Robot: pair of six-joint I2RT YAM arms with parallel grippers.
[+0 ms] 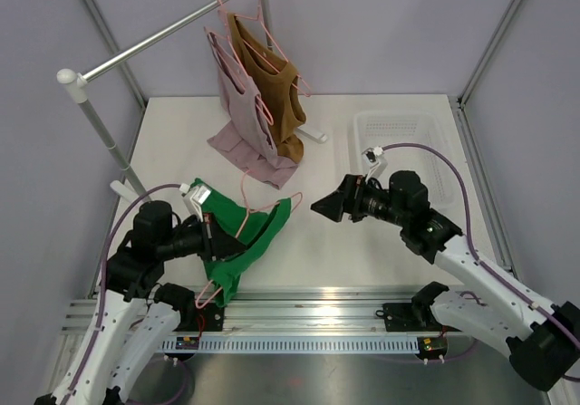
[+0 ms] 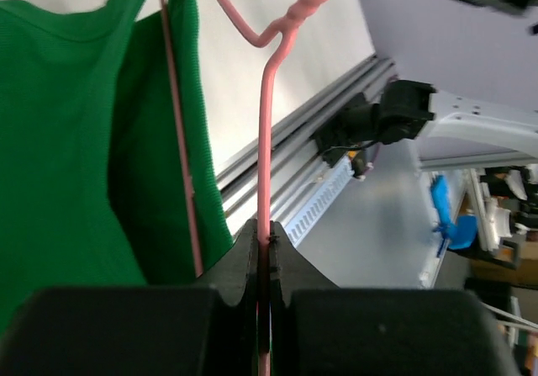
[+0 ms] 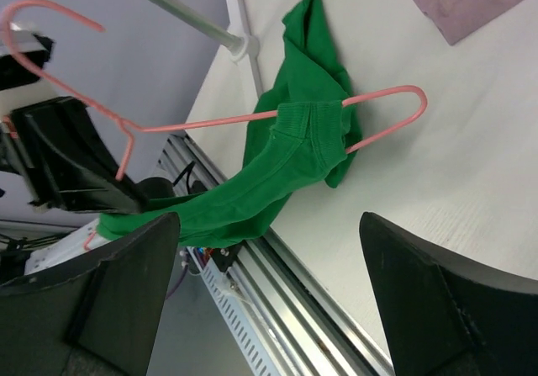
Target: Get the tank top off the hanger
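— What holds things here?

— On the white table, at the upper right of the top view, sits a translucent plastic bin with ribbed walls. I cannot make out any contents. At the upper left runs a metal rail with white end caps. A mauve top and a brown top, both soft knit, hang from it.

— And the green tank top?

— Lower left of centre in the top view. It is a fine ribbed knit, draped on a thin pink wire hanger. One stitched strap loops the hanger's arm near its rounded bend, and the rest sags toward the table's near edge.

— The grippers?

— The left gripper has its black jaws pressed together on one of the hanger's wire arms. The right gripper has its fingers spread wide, holds nothing, and hovers right of the green cloth.
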